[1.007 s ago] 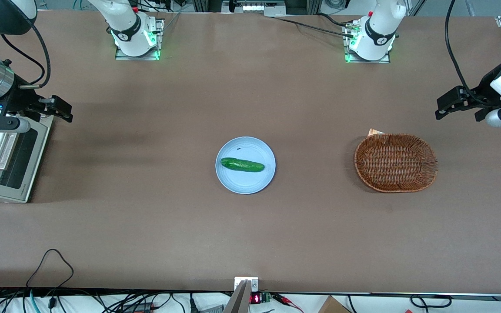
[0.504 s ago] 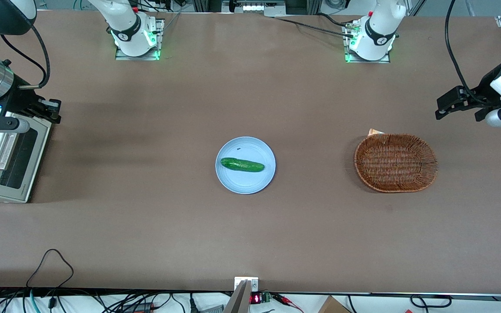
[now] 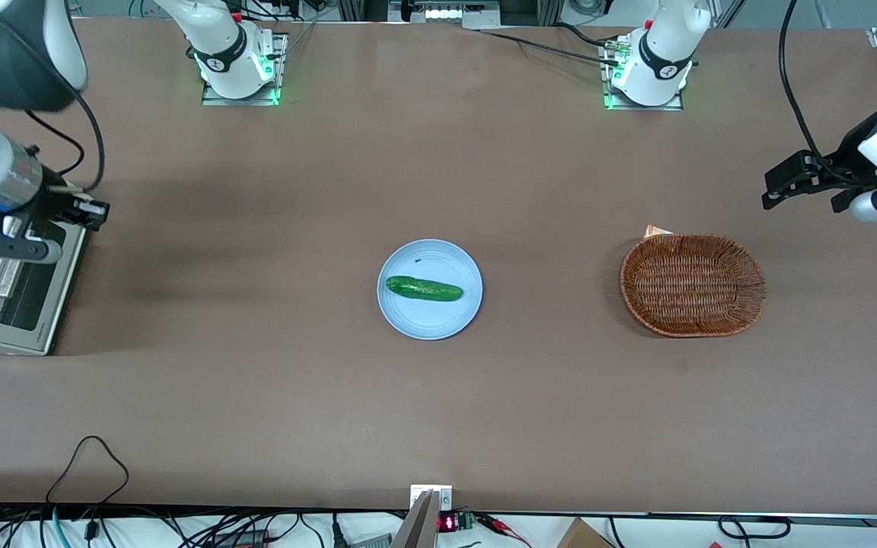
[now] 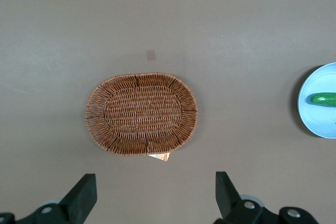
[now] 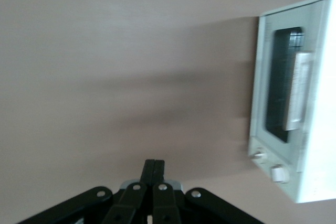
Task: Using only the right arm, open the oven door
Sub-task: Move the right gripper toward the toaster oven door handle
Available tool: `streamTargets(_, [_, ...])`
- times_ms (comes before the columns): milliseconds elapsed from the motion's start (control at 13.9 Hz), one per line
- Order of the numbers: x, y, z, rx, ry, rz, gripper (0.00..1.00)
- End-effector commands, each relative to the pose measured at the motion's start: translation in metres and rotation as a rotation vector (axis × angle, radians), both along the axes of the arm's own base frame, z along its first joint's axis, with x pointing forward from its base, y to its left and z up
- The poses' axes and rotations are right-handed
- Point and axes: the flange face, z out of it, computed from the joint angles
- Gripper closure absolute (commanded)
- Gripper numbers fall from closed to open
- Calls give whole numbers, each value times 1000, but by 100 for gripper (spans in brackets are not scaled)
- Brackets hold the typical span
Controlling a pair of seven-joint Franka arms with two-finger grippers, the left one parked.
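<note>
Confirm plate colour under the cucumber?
Light blue plate, plain; clearest in front view. Tool is beside the oven.

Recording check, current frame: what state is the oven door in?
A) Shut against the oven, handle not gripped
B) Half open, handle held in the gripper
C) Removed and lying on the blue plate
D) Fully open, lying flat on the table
A: the oven door sits flush with the oven's front, while the gripper, fingers pressed together, is off the oven over bare table, gripping nothing.

Oven door (image 3: 23, 283): metal frame, dark glass. Basket (image 3: 693, 285): woven wicker. Table (image 3: 438, 411): matt brown.
</note>
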Motion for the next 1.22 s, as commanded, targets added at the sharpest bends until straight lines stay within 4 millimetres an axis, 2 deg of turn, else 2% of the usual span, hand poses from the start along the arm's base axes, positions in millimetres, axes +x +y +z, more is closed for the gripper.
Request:
streamTargets(0, [11, -24, -37, -141, 22, 22, 100])
streamTargets(216, [14, -71, -72, -264, 53, 28, 100])
streamTargets(432, [16, -108, -102, -447, 99, 92, 100])
streamTargets(576, [14, -126, -120, -511, 70, 46, 100])
streamTargets(863, [11, -143, -148, -526, 39, 28, 100])
streamTargets(1151, [10, -157, -161, -536, 33, 40, 100])
